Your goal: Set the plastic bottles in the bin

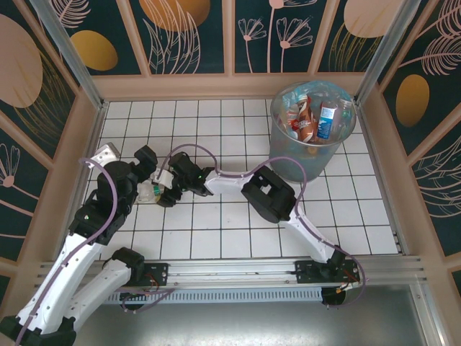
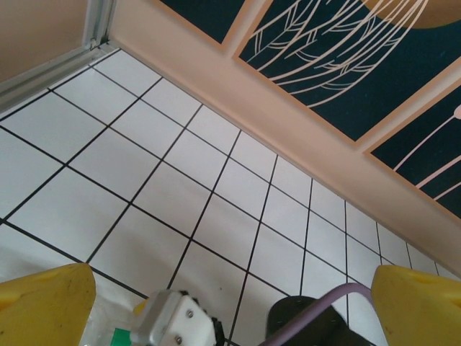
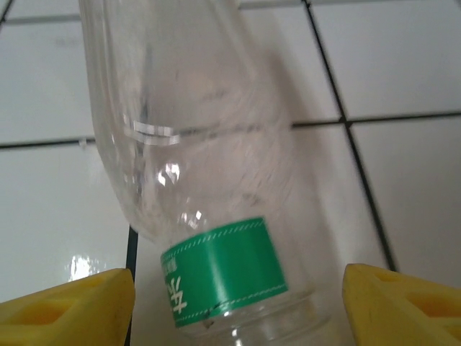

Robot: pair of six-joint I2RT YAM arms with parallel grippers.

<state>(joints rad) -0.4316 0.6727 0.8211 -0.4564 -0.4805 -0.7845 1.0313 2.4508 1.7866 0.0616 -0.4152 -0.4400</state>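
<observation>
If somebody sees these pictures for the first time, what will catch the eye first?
First the grey wire bin at the far right of the tiled table, already holding many plastic bottles. Next, at the left, one clear bottle with a green label sits between the open jaws of the right gripper.

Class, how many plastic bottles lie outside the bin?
1: a clear green-labelled bottle on the white tiles, between the open fingers of the right gripper, left of the bin. Arms may hide others.
</observation>
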